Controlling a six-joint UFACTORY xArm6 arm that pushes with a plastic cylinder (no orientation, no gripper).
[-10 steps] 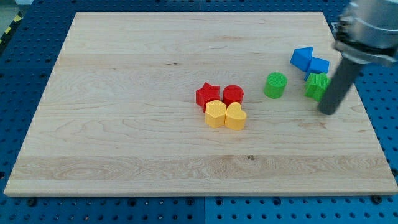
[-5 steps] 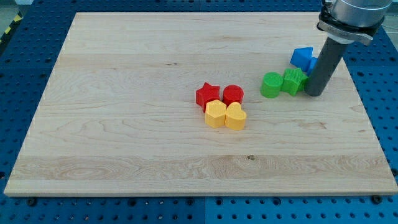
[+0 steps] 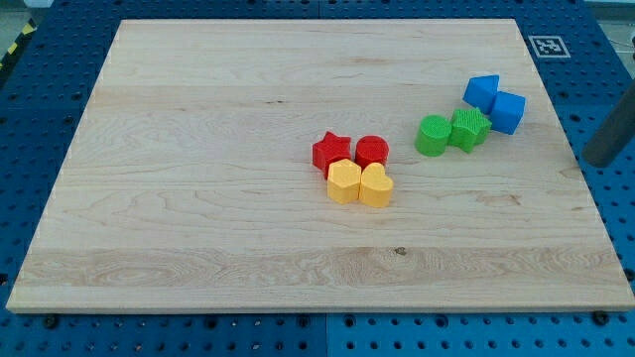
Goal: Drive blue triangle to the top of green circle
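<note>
The blue triangle [image 3: 481, 92] lies near the board's right edge, up and to the right of the green circle [image 3: 433, 136]. A second blue block [image 3: 508, 112] touches the triangle's lower right. A second green block [image 3: 469, 129] sits between the green circle and the blue blocks, touching the circle. My tip [image 3: 597, 160] is off the board at the view's right edge, well to the right of and below the blue blocks, touching none of them.
A red star [image 3: 330, 151], a red round block [image 3: 371, 151], a yellow hexagon-like block [image 3: 344, 182] and a yellow heart [image 3: 376, 185] cluster at the board's middle. A marker tag [image 3: 547, 45] lies beyond the board's top right corner.
My tip pushed the second green block left against the green circle, then withdrew to the right, off the board. The second blue block is now uncovered.
</note>
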